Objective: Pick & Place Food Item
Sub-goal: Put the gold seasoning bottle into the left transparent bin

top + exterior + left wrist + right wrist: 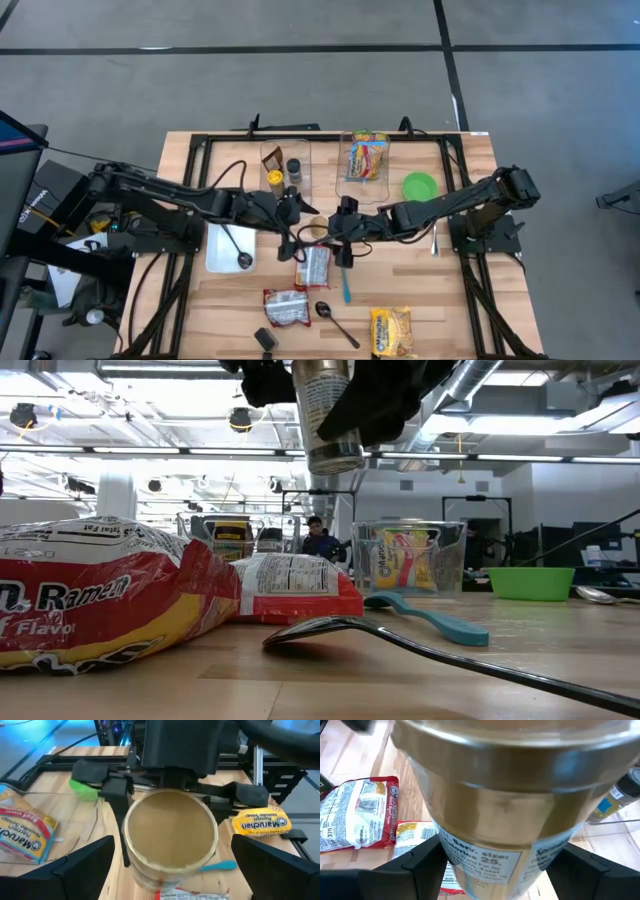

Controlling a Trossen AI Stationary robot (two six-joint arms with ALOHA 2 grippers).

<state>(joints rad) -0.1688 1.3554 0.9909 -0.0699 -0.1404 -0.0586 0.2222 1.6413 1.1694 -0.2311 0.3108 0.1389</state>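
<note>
High above the red ramen packet [290,590] on the surface, the can [327,415] hangs upright, clamped in the right tool [172,805], while the left tool [172,862], spread wide, faces its lid, equally near.

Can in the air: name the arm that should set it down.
Left. The right gripper grips the can, holding it clear of the table; the left gripper is open, facing the can's end without touching it.
</note>
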